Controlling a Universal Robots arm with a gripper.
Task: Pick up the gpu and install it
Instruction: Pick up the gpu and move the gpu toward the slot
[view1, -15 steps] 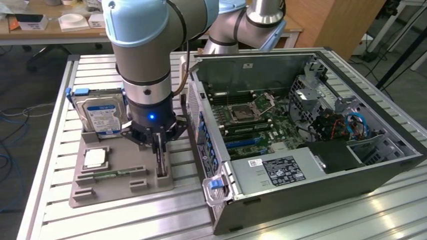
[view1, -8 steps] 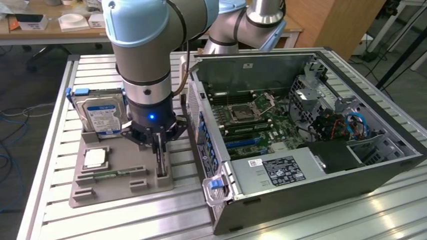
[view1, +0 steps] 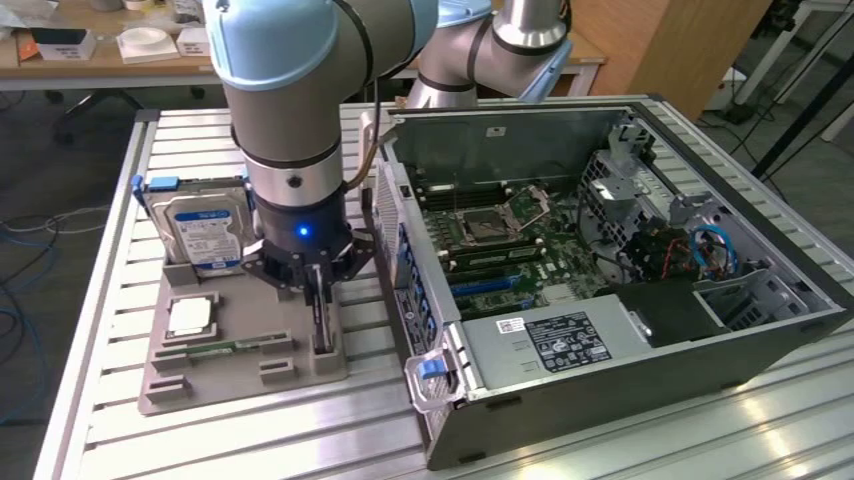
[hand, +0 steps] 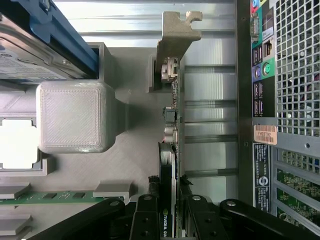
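Observation:
The gpu (view1: 322, 325) stands on edge in a slot of the grey holder tray (view1: 240, 385), close beside the open computer case (view1: 601, 400). In the wrist view the gpu (hand: 169, 125) is seen edge-on, a thin dark board with its silvery end bracket (hand: 175, 35) at the far end. My gripper (view1: 315, 285) reaches straight down over the card. In the wrist view my gripper (hand: 169, 202) has a black finger (hand: 146, 212) pressed against each face of the card. The card still sits in the holder.
A silver hard drive (view1: 200, 230) with a blue-white label stands at the tray's far end. A green memory stick (view1: 220, 347) and a square chip (view1: 191, 317) lie in the tray. The case's perforated rear panel (hand: 290, 75) is right beside the card; its motherboard (view1: 507, 240) is exposed.

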